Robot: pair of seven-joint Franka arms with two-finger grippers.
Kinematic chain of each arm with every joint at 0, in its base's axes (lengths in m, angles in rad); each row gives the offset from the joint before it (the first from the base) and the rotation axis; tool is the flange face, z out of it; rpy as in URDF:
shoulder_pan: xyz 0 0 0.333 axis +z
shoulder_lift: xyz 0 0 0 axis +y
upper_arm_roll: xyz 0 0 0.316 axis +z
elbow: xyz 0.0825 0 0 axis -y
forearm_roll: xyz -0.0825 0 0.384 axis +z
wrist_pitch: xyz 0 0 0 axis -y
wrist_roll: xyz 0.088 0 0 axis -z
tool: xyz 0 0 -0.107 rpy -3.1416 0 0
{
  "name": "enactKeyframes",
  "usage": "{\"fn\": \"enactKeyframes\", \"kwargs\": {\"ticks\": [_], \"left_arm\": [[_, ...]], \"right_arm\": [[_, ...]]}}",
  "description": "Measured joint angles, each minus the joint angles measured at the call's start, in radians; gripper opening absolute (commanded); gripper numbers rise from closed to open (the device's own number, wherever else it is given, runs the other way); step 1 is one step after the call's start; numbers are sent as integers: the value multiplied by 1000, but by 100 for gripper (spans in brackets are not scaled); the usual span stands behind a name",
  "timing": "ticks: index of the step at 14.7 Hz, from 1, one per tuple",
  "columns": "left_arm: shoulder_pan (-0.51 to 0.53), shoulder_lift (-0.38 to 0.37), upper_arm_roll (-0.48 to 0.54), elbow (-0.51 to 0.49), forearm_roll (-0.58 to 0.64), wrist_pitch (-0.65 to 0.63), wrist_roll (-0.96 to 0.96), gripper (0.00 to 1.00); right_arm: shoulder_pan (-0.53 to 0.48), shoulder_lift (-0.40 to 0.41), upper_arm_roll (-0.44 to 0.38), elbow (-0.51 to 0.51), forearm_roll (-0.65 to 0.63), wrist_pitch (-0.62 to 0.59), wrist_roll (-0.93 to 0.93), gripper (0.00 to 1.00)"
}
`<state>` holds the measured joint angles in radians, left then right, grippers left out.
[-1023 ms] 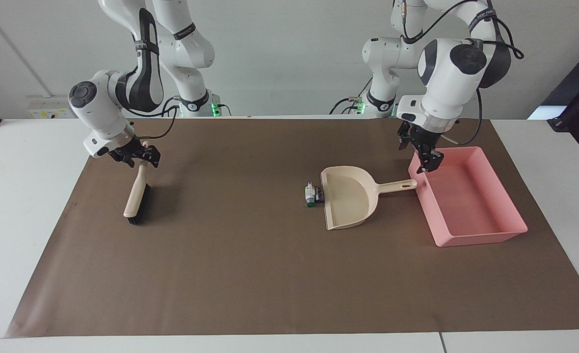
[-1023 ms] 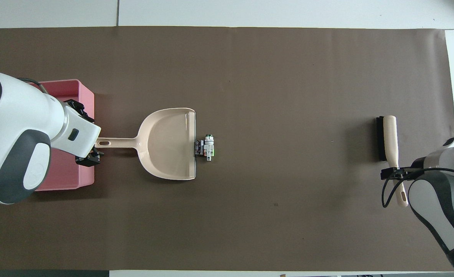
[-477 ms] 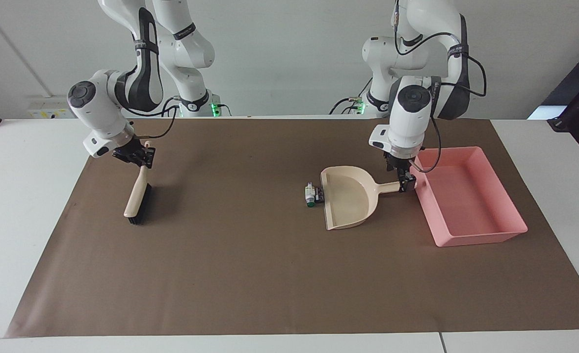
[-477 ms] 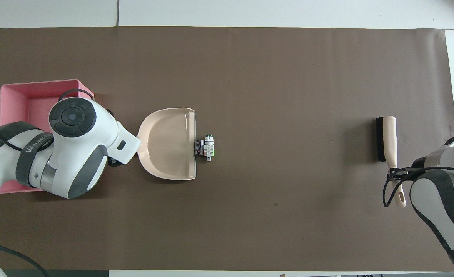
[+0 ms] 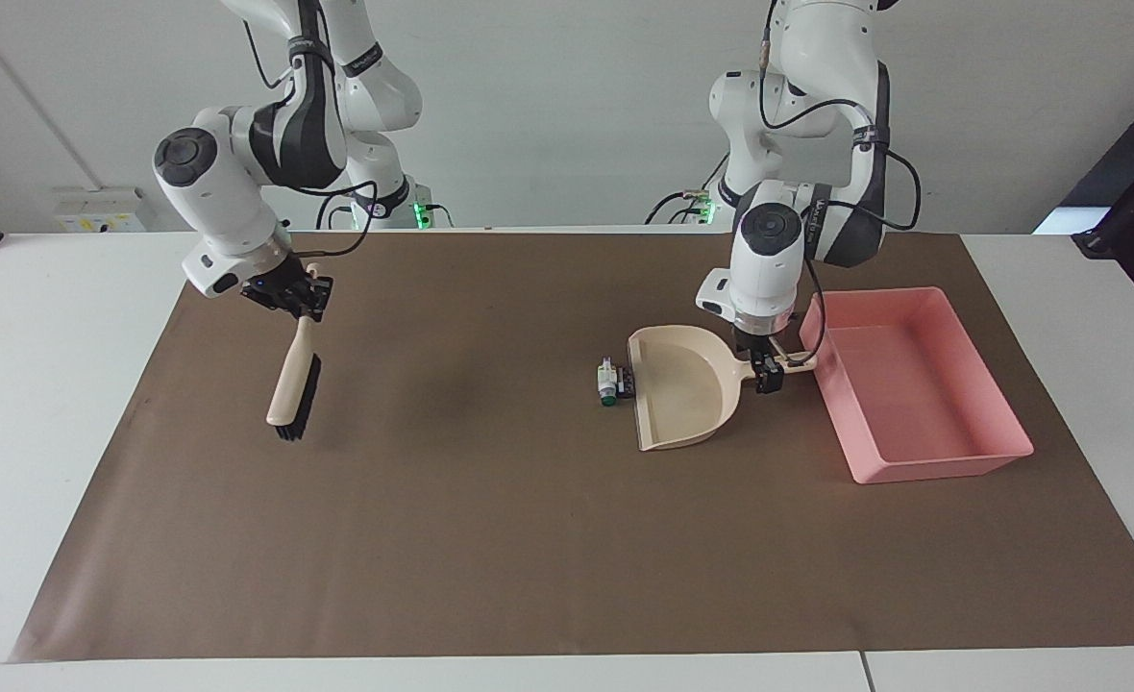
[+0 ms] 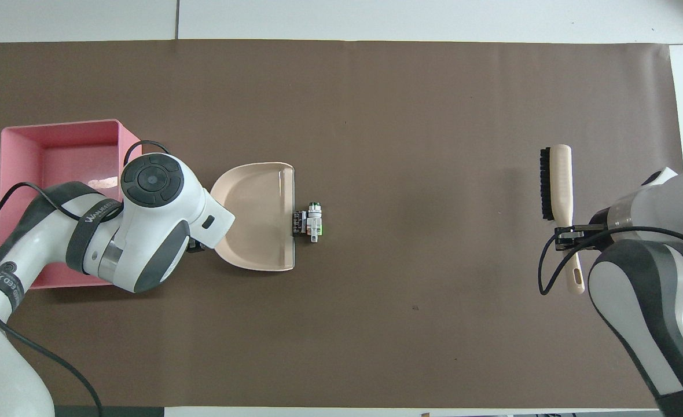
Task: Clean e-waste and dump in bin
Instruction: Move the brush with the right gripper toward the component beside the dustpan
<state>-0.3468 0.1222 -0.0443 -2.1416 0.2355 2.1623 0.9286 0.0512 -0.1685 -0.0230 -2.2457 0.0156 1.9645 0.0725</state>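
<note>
E-waste (image 5: 611, 381) lay unswept mid-frame; right gripper (image 5: 290, 294) clamped the raised brush (image 5: 294, 389), left gripper (image 5: 771, 372) straddled the dustpan (image 5: 684, 386) handle, grip uncertain; bin (image 5: 913, 461) empty.

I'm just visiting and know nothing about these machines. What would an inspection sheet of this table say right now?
Surface: brown mat over a white table.
Job's things: e-waste lies at the dustpan's open edge; pink bin sits beside the dustpan handle, toward the left arm's end.
Clutter: nothing seen.
Grippers: right gripper holds the brush by its handle, lifted off the mat; left gripper is at the dustpan handle, jaws on either side of it.
Cables: black leads loop along both arms.
Surroundings: plain wall, wall socket, dark equipment at the edges.
</note>
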Motion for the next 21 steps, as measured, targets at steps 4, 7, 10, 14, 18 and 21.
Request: {"fn": "enactKeyframes", "kwargs": {"ticks": [4, 7, 10, 14, 18, 21], "left_arm": [[-3, 0, 0, -2, 0, 1, 0, 41], [-8, 0, 0, -1, 9, 3, 4, 4], [-14, 0, 0, 0, 15, 4, 9, 0], [-13, -4, 6, 32, 16, -34, 9, 0], [-14, -5, 5, 62, 95, -100, 28, 0], [-19, -5, 3, 61, 111, -105, 70, 0]], "right_arm": [[174, 23, 5, 38, -16, 0, 113, 0], [323, 93, 5, 107, -37, -1, 245, 0], [443, 149, 7, 148, -41, 2, 362, 0], [519, 188, 8, 155, -40, 39, 423, 0], [586, 254, 8, 164, -34, 92, 480, 0], [634, 344, 9, 244, -27, 98, 540, 0]]}}
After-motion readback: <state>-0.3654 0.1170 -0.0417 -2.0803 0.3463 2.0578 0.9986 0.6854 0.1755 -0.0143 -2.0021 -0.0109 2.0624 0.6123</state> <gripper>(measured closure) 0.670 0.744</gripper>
